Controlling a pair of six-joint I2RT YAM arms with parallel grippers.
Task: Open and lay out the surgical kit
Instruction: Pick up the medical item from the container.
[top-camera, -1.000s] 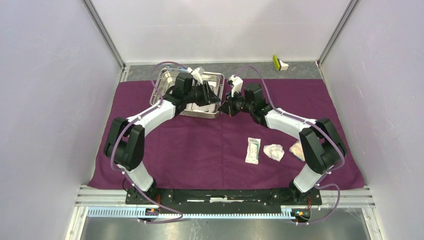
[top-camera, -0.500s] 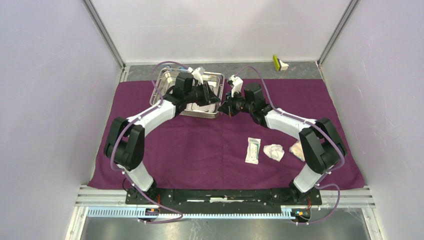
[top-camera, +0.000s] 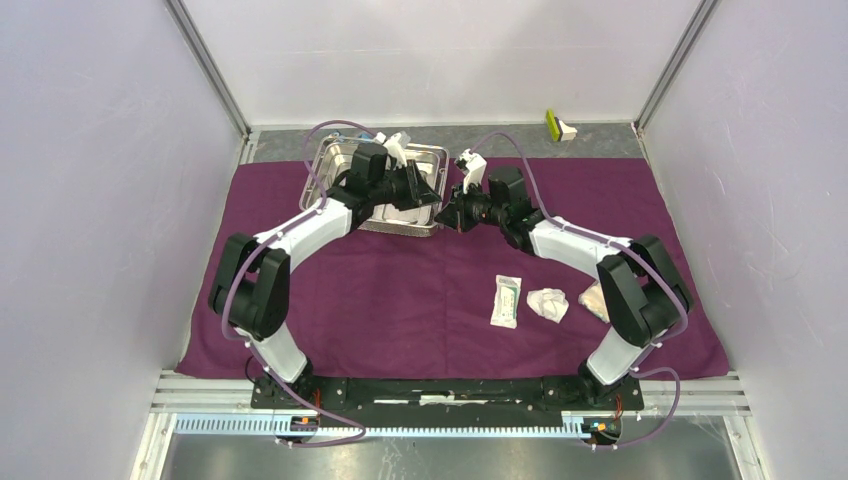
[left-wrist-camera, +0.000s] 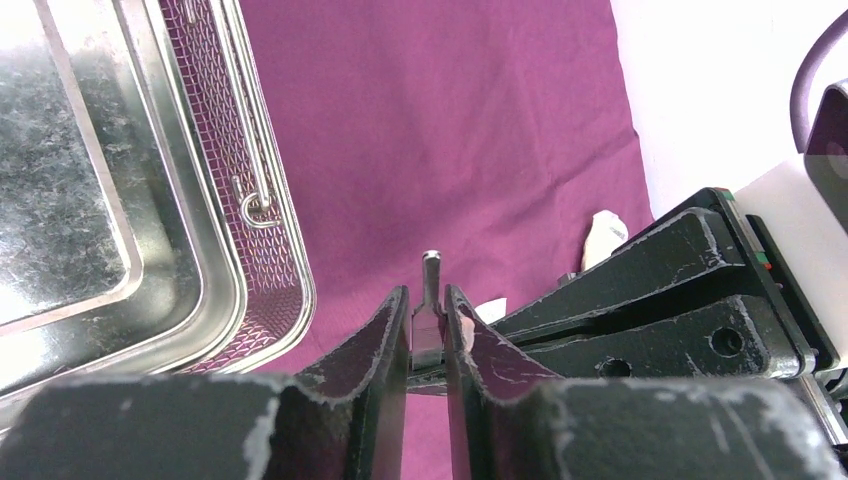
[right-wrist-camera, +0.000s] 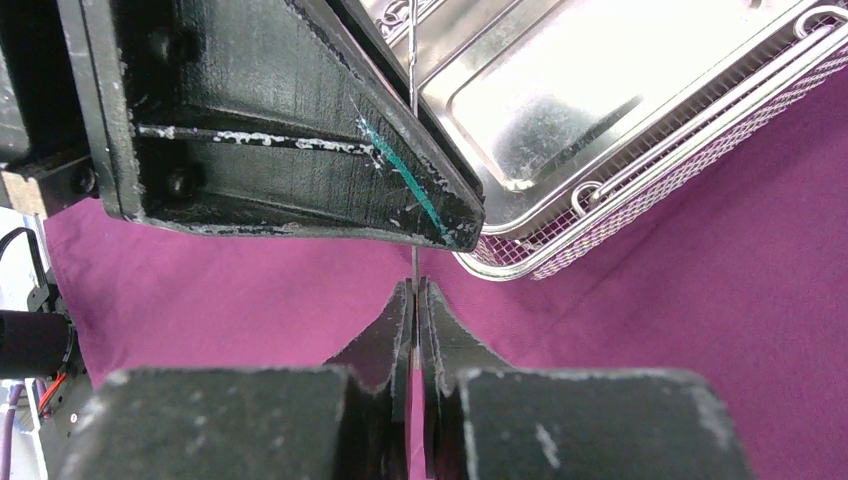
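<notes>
Over the purple cloth, just off the steel tray's front right corner, both grippers meet tip to tip. My left gripper is shut on the flat end of a slim metal instrument, whose narrow tip pokes out past the pads. My right gripper is shut on the same thin instrument, seen edge-on and running up behind the left finger. In the top view the left gripper and the right gripper hide the instrument. The tray looks bare inside.
A white sealed packet and a white gauze wad lie on the cloth at the right front, with a paler wad beside the right arm's elbow. A small yellow-and-white object sits off the cloth at the back right.
The left jaws have drawn in onto the metal instrument. Both arms stay nearly where they were.
</notes>
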